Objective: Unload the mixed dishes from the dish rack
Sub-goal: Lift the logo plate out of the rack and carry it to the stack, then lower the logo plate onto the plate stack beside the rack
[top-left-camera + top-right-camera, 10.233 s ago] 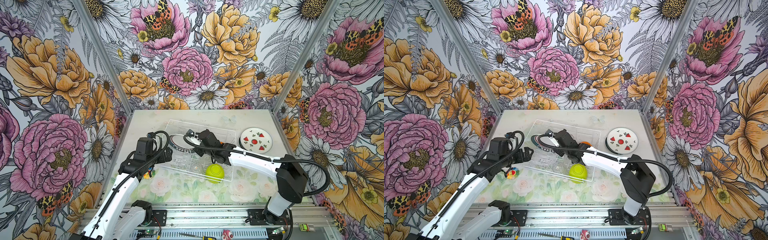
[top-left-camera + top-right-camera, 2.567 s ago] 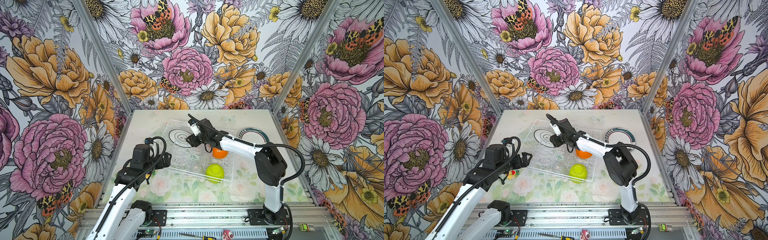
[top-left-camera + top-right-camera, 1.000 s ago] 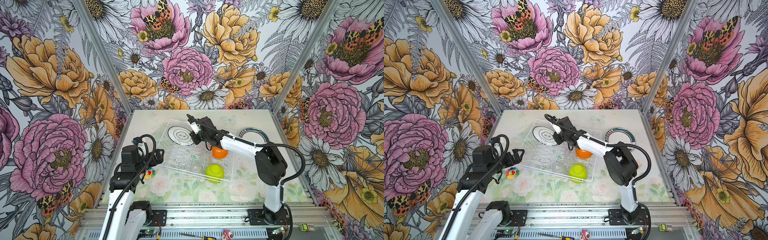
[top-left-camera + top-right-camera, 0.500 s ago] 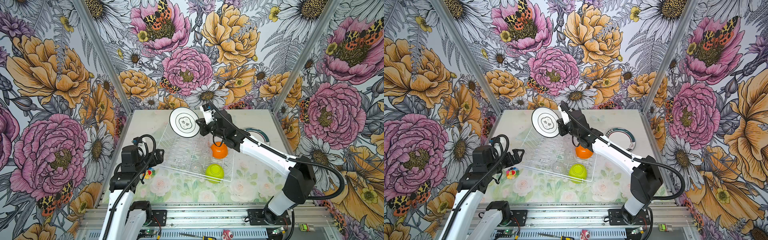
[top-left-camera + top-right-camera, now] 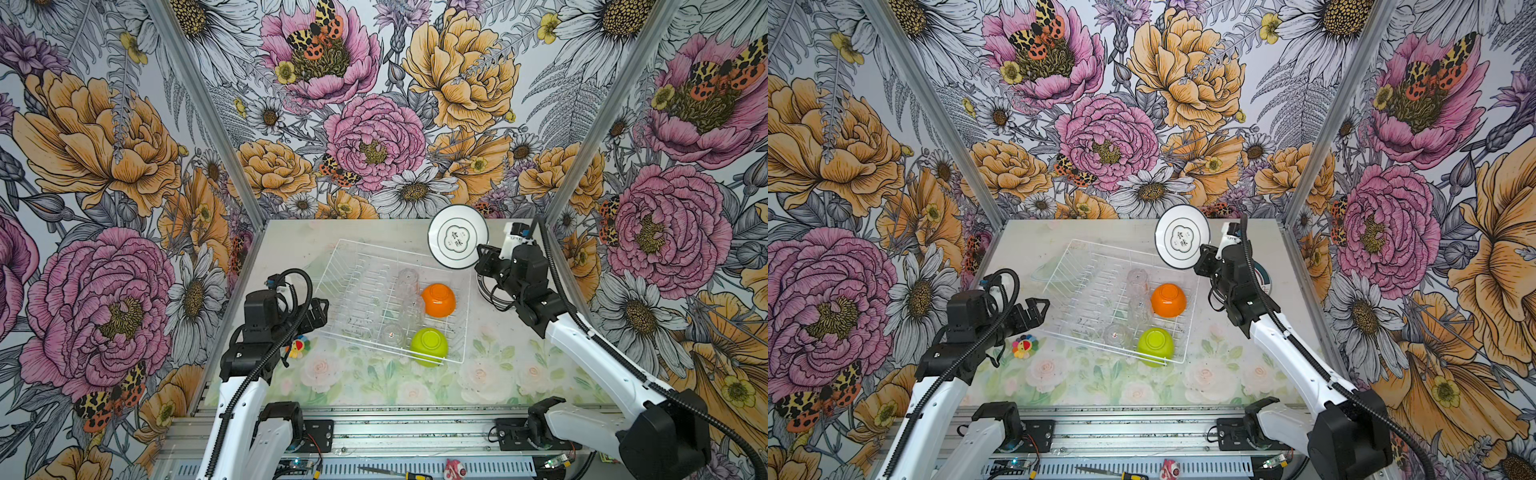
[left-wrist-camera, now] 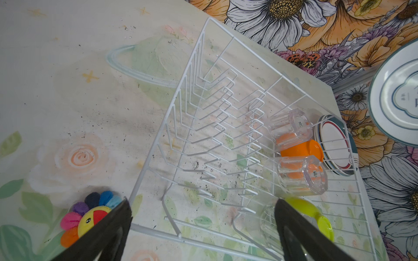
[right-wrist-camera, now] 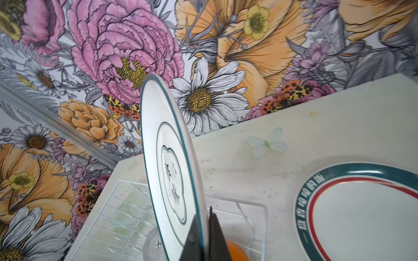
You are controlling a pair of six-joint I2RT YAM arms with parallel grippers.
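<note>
White plate [image 5: 457, 237], dark-rimmed, stands on edge in the air over the far right corner of the rack [image 5: 361, 291], its rim pinched by the right fingers [image 7: 216, 237]. Left fingers [image 6: 106, 230] hover spread wide at the rack's near left corner. Orange bowl [image 5: 438, 300], green bowl [image 5: 429, 345] and cups [image 5: 409, 279] sit inside the rack. A stack of plates lies on the tabletop [image 5: 291, 249].

You saw only a rim sliver of the tabletop plates [image 5: 1266, 277] behind the right arm [image 5: 1287, 353]. The left wrist view's edge cropped the held plate [image 6: 398, 101]; the left fingers [image 6: 294, 228] covered one cup [image 6: 265, 222].
</note>
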